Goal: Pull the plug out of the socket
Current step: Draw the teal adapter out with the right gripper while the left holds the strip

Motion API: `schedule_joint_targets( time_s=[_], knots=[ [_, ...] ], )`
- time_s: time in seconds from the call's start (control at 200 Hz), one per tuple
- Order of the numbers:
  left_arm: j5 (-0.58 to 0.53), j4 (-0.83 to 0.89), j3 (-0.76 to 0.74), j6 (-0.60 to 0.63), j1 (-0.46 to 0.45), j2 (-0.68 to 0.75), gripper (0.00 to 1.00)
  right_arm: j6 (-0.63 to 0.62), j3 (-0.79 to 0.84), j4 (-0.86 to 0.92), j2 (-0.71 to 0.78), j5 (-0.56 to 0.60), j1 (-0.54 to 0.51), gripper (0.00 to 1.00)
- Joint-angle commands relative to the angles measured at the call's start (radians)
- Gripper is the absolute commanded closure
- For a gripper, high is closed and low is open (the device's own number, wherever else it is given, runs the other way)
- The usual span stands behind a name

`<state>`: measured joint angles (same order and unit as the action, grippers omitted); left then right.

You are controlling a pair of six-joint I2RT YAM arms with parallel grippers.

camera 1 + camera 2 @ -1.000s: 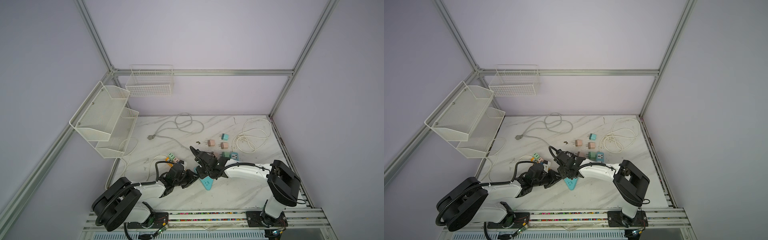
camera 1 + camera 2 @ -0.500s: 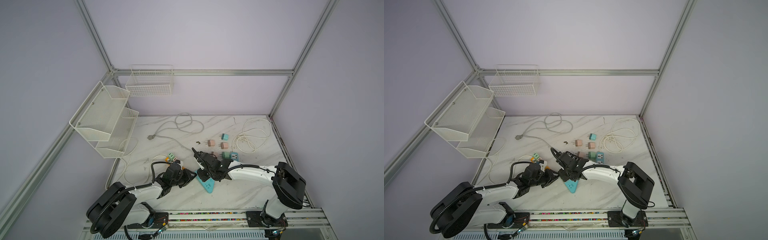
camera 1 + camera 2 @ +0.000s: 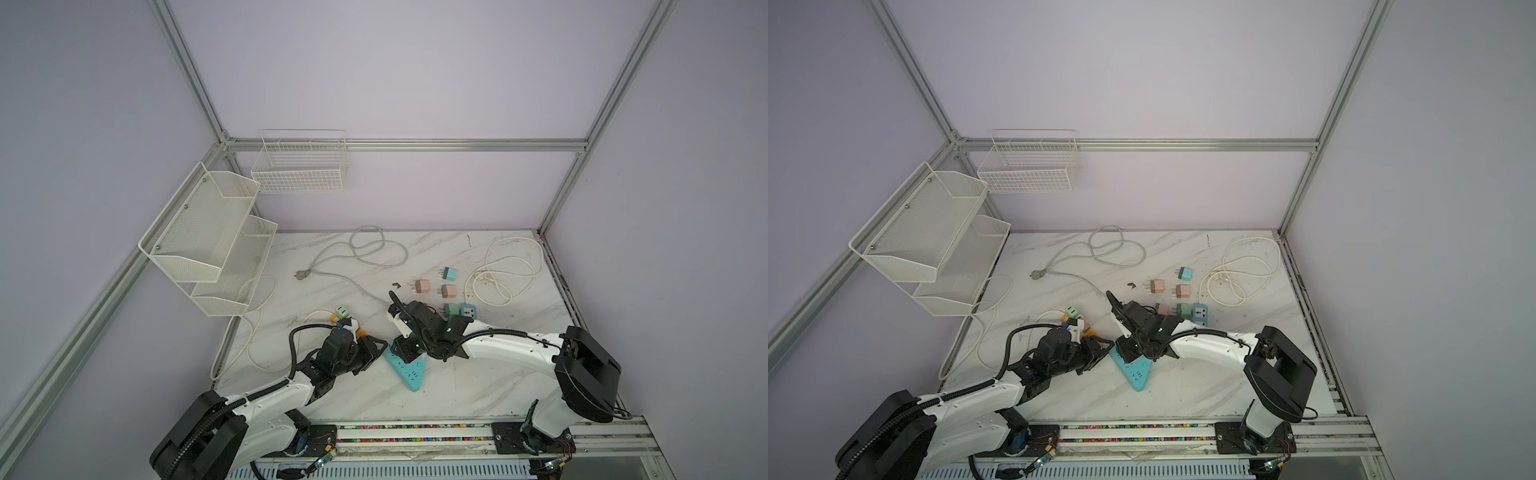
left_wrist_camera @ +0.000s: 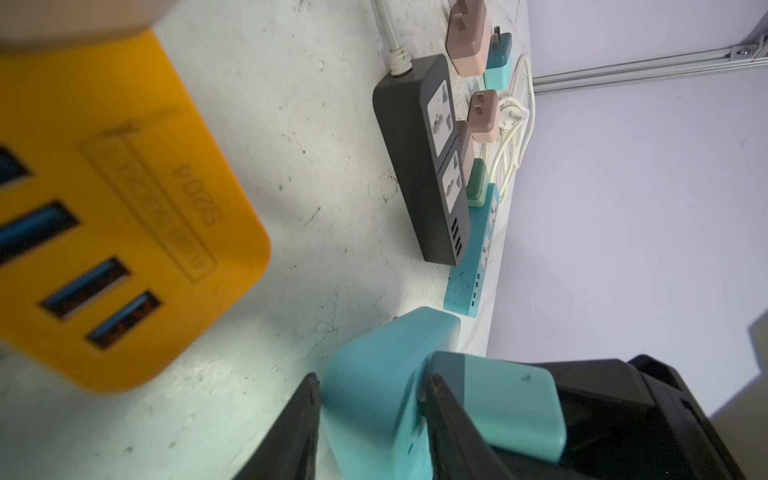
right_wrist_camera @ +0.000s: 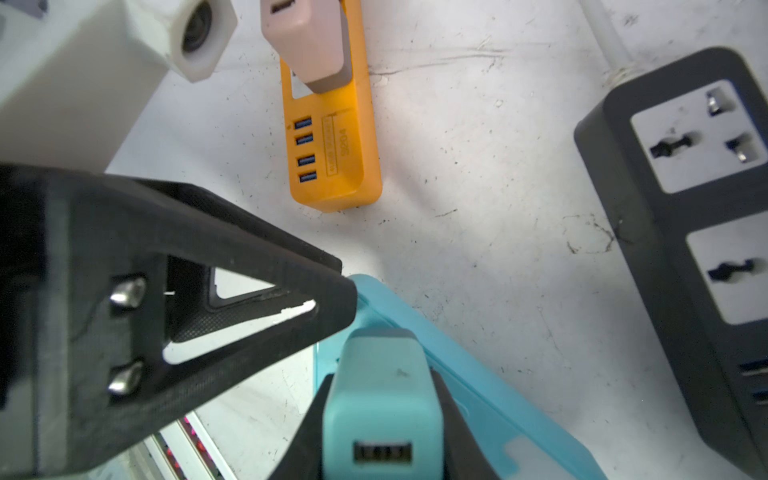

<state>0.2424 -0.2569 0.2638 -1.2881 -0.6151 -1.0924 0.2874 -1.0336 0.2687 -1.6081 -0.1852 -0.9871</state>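
Pale teal rounded-corner plastic plug (image 5: pixel 382 399), smooth matte, USB slot in its outer end, pinched flat side to flat side by right gripper (image 5: pixel 380 376), black grainy-textured fingers (image 5: pixel 305 449) closed tight on it. Grey-banded base of plug against face of turquoise smooth plastic power strip (image 5: pixel 478 395); prongs hidden, so seated or free: cannot tell. Turquoise strip tilted, held up off white grey-veined marble-look tabletop (image 3: pixel 457 386), front centre between the two arms in both top views, long and tapering from above. Left gripper (image 4: pixel 372 378) straddling one end of that strip, black tapered fingers (image 4: pixel 299 424) parted either side of it; squeezing the plastic or just clear of it: cannot tell. Close by, orange rounded plastic power strip (image 5: pixel 332 166) with four blue USB ports and raised label, dusty-pink blocky plug (image 5: pixel 307 37) standing in it. Dark grey rounded power strip (image 5: pixel 685 208) with white universal socket panels on the far side, apart from the turquoise one. Tabletop scuffed, black specks and hairline scratches.
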Motion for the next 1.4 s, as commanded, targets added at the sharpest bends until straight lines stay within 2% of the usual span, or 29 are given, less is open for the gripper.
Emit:
schedule_joint_targets(
  time_s=[0.0, 0.08, 0.17, 0.335, 0.605, 0.925, 1.09, 1.135, 1.295, 1.395],
  knots=[
    [0.013, -0.048, -0.035, 0.008, 0.005, 0.011, 0.55, 0.039, 0.0, -0.069, 0.035, -0.054, 0.014, 0.99],
    [0.017, -0.043, -0.036, 0.008, 0.005, 0.011, 0.52, 0.06, -0.002, -0.078, 0.036, -0.063, 0.026, 0.99],
    [0.016, -0.054, -0.041, 0.003, 0.004, 0.004, 0.51, 0.092, 0.006, -0.118, 0.049, -0.136, 0.046, 0.99],
    [0.035, -0.136, -0.045, -0.006, 0.004, -0.009, 0.54, 0.113, 0.003, -0.133, 0.023, -0.164, 0.048, 0.99],
    [0.027, -0.166, -0.055, -0.01, 0.003, -0.017, 0.75, 0.094, 0.039, -0.173, 0.035, -0.174, 0.048, 1.0],
    [0.026, -0.136, -0.052, -0.009, 0.003, -0.066, 0.85, 0.036, -0.023, -0.091, 0.018, -0.061, 0.012, 1.0],
    [0.019, -0.098, -0.052, -0.012, 0.003, -0.066, 0.92, 0.063, -0.006, -0.067, 0.047, -0.045, 0.055, 0.99],
    [0.017, -0.085, -0.051, -0.013, 0.004, -0.064, 0.95, 0.033, -0.019, -0.039, 0.047, 0.01, 0.055, 0.98],
    [0.012, -0.071, -0.041, -0.007, 0.002, -0.064, 1.0, 0.005, -0.087, 0.011, -0.014, 0.05, -0.037, 0.98],
    [0.012, -0.063, -0.041, -0.008, 0.002, -0.065, 1.0, 0.01, -0.079, 0.008, 0.002, 0.043, -0.03, 0.98]
  ],
)
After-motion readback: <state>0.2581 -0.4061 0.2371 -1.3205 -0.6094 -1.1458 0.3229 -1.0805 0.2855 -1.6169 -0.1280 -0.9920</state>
